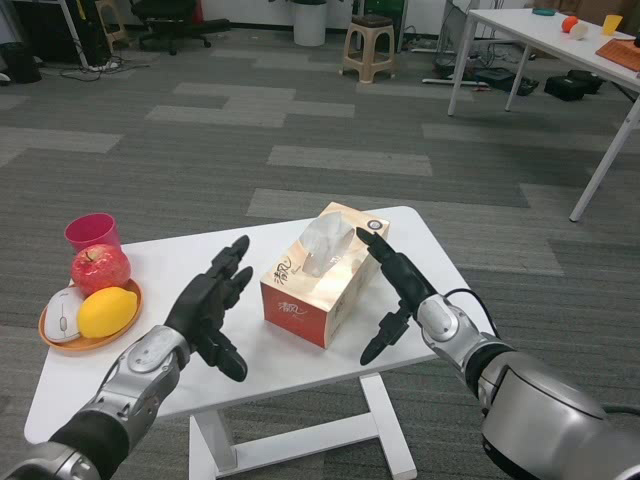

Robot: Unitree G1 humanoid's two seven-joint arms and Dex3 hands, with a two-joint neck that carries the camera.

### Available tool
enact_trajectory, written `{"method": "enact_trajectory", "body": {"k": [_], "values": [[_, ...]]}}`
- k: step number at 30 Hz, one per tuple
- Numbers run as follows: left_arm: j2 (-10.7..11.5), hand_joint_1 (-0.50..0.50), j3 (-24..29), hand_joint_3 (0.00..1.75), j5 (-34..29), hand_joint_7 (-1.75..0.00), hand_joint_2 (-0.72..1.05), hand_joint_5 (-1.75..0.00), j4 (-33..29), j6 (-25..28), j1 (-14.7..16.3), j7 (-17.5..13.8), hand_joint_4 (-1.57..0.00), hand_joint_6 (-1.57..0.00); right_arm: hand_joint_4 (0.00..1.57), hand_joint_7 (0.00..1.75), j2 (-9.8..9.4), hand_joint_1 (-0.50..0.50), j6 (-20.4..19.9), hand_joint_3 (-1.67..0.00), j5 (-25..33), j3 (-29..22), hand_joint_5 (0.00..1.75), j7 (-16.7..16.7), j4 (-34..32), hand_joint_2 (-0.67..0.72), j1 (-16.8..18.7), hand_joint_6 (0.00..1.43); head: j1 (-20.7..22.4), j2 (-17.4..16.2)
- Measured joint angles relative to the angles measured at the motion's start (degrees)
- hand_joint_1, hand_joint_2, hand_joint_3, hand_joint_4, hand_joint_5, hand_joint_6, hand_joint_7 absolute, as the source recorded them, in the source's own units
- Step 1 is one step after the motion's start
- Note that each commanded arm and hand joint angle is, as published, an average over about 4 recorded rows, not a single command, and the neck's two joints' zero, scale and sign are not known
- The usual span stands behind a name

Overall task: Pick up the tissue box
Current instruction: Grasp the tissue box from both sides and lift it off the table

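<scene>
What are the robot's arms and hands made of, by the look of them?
Both forearms are smooth, rounded silver shells, seemingly metal or plastic. Each ends in a black hand, the left hand and right hand, with slim jointed fingers. A thin black cable loops beside the right wrist.

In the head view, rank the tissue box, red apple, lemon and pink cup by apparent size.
1. tissue box
2. red apple and lemon, too alike to separate
3. pink cup, partly hidden behind the apple, so unsure

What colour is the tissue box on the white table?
The tissue box is orange-red on its front side, with a paler peach top and white tissue poking out; head view shows it.
</scene>
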Motion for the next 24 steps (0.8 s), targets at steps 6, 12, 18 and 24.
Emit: {"method": "enact_trajectory", "body": {"k": [6, 12, 18, 24], "values": [[-0.25, 0.50, -3.33, 0.00, 1.25, 0.00, -0.55, -0.21, 0.58, 0.64, -1.44, -0.07, 0.00, 0.00, 0.00, 0.14, 0.02, -0.46, 0.00, -0.08, 0.02, 2.28, 0.00, -0.04, -0.26, 0.15, 0.07, 0.00, -0.06, -0.17], [0.11, 0.50, -4.47, 0.00, 1.26, 0.00, -0.55, -0.21, 0.64, 0.71, -1.86, -0.31, 0.00, 0.00, 0.00, 0.14, -0.16, -0.46, 0.04, -0.08, 0.08, 4.39, 0.00, -0.38, -0.73, 0.15, 0.19, 0.00, -0.09, -0.19], [0.49, 0.50, -4.53, 0.00, 1.26, 0.00, -0.55, -0.21, 0.67, 0.73, -1.92, -1.01, 0.00, 0.00, 0.00, 0.14, -0.64, -0.46, 0.15, -0.08, 0.25, 7.29, 0.00, -0.58, -1.63, 0.15, 0.22, 0.00, -0.10, -0.25], [0.89, 0.50, -4.35, 0.00, 1.21, 0.00, -0.55, -0.21, 0.57, 0.72, -1.68, -1.91, 0.00, 0.00, 0.00, 0.12, -1.43, -0.46, 0.44, -0.08, 0.32, 9.38, 0.00, -0.66, -3.40, 0.15, 0.48, 0.00, 0.20, -0.33]]}}
